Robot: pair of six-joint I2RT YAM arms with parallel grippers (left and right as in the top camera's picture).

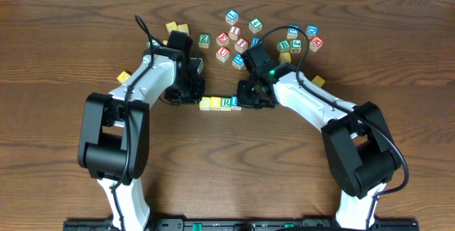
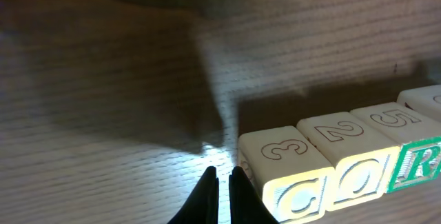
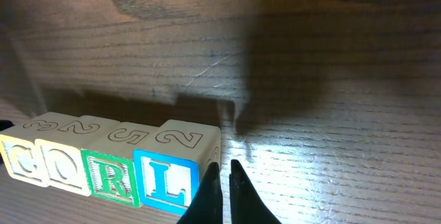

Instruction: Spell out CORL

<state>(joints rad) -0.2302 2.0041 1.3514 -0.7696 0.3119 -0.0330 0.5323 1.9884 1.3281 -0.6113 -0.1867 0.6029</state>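
1. The word looks done. The C block (image 3: pixel 24 162), O block (image 3: pixel 62 170), R block (image 3: pixel 110 177) and L block (image 3: pixel 162 182) sit side by side in one row in the middle of the counter (image 1: pixel 227 160). They read C, O, R, L in the right wrist view.
2. Your left hand (image 2: pixel 224 182) is down low at the C end of the row. Its two fingers are pressed together and hold nothing.
3. Your right hand (image 3: pixel 224 182) is down low at the L end. Its fingers are together too, and hold nothing.
4. Each hand is right next to its end block. You cannot tell from here if they touch.
5. I think the step now is squeezing the row straight, or just finishing.
6. Next, lift both hands straight up. A sideways move could knock an end block.
7. The near side of the counter is bare, so there is lots of room to pull back that way.
8. The spare blocks (image 1: pixel 263 39) lie behind the row, well apart from it. Keep your arms out of them.
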